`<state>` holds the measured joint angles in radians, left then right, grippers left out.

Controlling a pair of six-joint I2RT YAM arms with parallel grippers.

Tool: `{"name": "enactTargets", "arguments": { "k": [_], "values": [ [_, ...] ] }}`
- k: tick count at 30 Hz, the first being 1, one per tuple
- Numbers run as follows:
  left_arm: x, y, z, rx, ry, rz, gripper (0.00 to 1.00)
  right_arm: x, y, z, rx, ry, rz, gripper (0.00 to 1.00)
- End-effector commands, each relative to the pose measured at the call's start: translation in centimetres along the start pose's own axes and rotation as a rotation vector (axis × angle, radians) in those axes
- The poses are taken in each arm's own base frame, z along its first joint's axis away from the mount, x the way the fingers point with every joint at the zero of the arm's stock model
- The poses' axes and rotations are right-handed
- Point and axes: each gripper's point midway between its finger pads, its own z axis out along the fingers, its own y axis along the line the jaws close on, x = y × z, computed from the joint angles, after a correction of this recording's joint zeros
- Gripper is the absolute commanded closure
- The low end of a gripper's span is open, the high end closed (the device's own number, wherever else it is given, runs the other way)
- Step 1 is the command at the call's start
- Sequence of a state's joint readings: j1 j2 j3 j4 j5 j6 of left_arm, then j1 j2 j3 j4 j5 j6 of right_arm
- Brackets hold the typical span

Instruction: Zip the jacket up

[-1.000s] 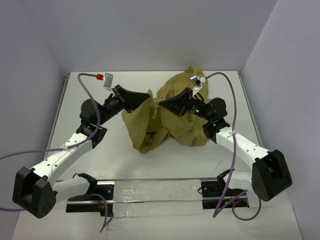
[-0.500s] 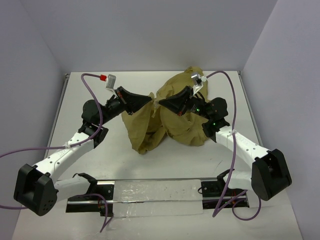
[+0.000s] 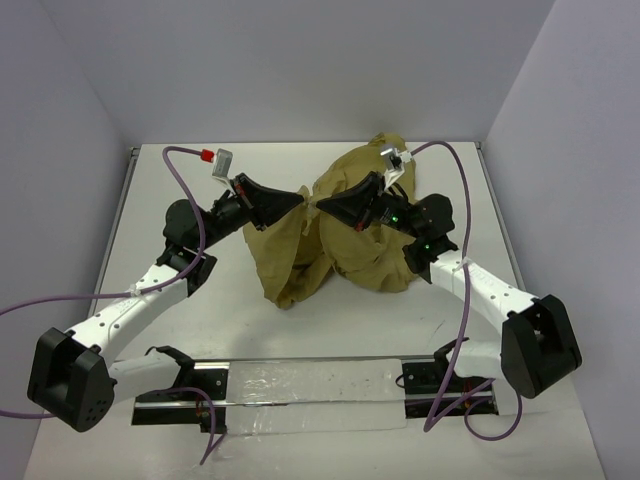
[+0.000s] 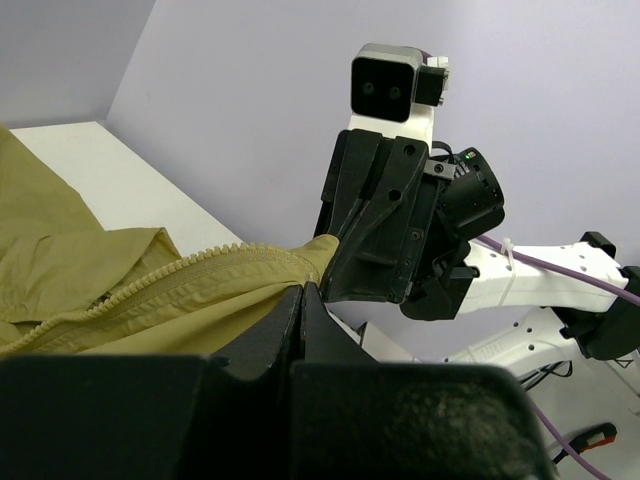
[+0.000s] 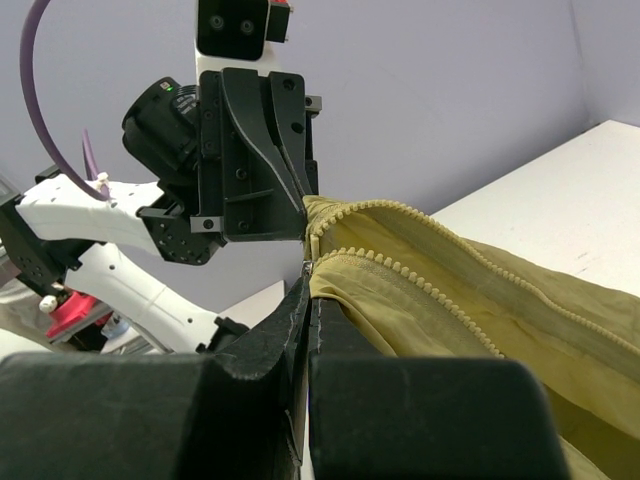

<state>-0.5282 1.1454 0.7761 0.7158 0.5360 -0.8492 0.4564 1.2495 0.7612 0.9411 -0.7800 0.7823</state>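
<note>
Bright, even light, soft shadows; top view sharp. Left pincer (image 4: 303, 292) and right pincer (image 5: 308, 288) blur black at 6 o'clock.

Top external: fixed high behind the arm bases, tilted down and forward. Whole table (image 3: 200, 320) in frame, the jacket (image 3: 350, 245) mid-frame, seen from afar.

Left wrist: high above the table, hard against the jacket's left side, facing right. Its own left gripper (image 4: 302, 300) fills the bottom edge.

Right wrist: high above the table, hard against the jacket's right side, facing left over the right gripper (image 5: 308, 295).

The wrist views face each other. Each shows the other's lens, right wrist camera (image 4: 392, 88) and left wrist camera (image 5: 232, 25), above the same zipper edge (image 4: 190, 270).
</note>
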Motion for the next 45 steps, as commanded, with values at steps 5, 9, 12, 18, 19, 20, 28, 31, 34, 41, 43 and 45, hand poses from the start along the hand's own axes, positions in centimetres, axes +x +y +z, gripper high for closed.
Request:
{"name": "enactTargets", "arguments": {
  "k": [5, 9, 12, 18, 19, 20, 28, 31, 34, 41, 43, 45],
  "values": [
    [-0.8, -1.4, 0.0, 0.064, -0.025, 0.041, 1.00, -2.6, 1.9, 0.8, -0.075, -0.053, -0.084, 1.00],
    [-0.7, -1.3, 0.0, 0.065, -0.018, 0.042, 1.00, -2.7, 1.9, 0.9, -0.079, -0.054, -0.085, 1.00],
    [-0.6, -1.4, 0.0, 0.067, -0.015, 0.041, 1.00, -2.7, 1.9, 1.0, -0.083, -0.052, -0.082, 1.00],
    [-0.5, -1.5, 0.1, 0.076, -0.006, 0.037, 1.00, -2.8, 2.0, 1.0, -0.090, -0.058, -0.084, 1.00],
    [-0.4, -1.5, 0.1, 0.077, -0.004, 0.036, 1.00, -2.9, 2.1, 1.1, -0.092, -0.059, -0.085, 1.00],
    [-0.4, -1.4, 0.1, 0.076, -0.003, 0.033, 1.00, -2.9, 2.0, 1.1, -0.091, -0.059, -0.084, 1.00],
    [0.1, -1.4, 0.2, 0.079, 0.013, 0.021, 1.00, -3.4, 2.1, 1.2, -0.095, -0.071, -0.095, 1.00],
    [0.2, -1.4, 0.3, 0.080, 0.014, 0.021, 1.00, -3.5, 2.2, 1.3, -0.099, -0.076, -0.099, 1.00],
    [0.3, -1.4, 0.3, 0.080, 0.018, 0.016, 1.00, -3.6, 2.3, 1.3, -0.100, -0.080, -0.100, 1.00],
    [0.5, -1.8, 0.4, 0.097, 0.026, 0.014, 1.00, -3.8, 2.3, 1.3, -0.102, -0.088, -0.106, 1.00],
    [0.6, -1.8, 0.4, 0.098, 0.029, 0.015, 1.00, -3.9, 2.3, 1.3, -0.102, -0.091, -0.107, 1.00],
    [0.7, -1.9, 0.4, 0.102, 0.033, 0.015, 1.00, -4.0, 2.3, 1.4, -0.104, -0.094, -0.108, 1.00]
  ]
}}
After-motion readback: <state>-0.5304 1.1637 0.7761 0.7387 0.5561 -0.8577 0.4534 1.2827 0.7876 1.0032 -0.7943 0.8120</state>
